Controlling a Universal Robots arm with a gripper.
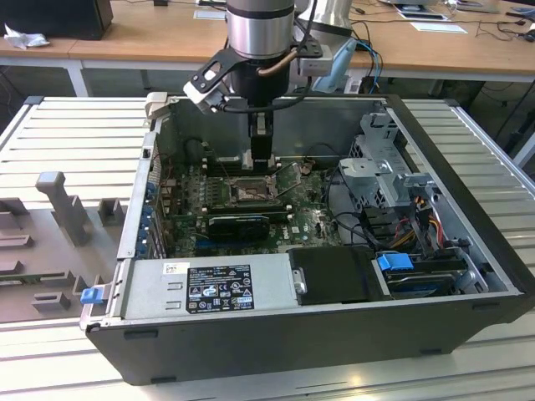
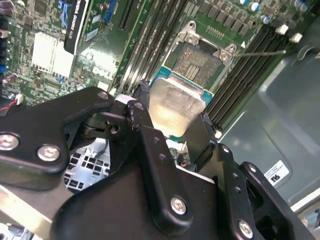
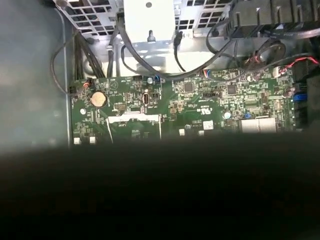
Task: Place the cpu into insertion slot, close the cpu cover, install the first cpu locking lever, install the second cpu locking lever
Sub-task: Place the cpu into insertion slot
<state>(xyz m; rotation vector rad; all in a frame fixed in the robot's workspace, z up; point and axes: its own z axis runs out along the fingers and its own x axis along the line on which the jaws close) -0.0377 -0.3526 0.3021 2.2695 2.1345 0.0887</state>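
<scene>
A bench (image 1: 75, 134) of ribbed metal slats carries an open computer case (image 1: 276, 338), which lies on its side with its near wall close to the bench's near edge. Just inside that wall sits a labelled grey power box (image 1: 209, 288). Past it the green board (image 1: 313, 221) covers the case floor, and a metal drive cage (image 1: 380, 163) stands towards the exterior view's right. A grey moulded fixture (image 1: 58, 200) rests on the bench towards the exterior view's left, beside the case. Beyond the case's far wall, wooden desks (image 1: 150, 29) run across the room.

The arm (image 1: 259, 25) reaches down into the case from above. In the second wrist view the claw (image 2: 173, 109) is clamped on the chip (image 2: 177, 100), with its black fingers (image 2: 150, 135) pressing two opposite edges and the silver top facing up. The chip is held over the near side of the socket (image 2: 197, 62). The socket's grey-gold contact field lies bare beyond it, so the chip is not seated. Whether the chip's lower edge touches the socket rim cannot be told. A thin metal rod (image 2: 260, 52) sticks out past the socket's far corner.

The first wrist view shows the board with a round coin battery (image 3: 98, 99) and dark cables above it.

There is one case, one arm, one claw with two fingers, one chip, one socket and one coin battery.
</scene>
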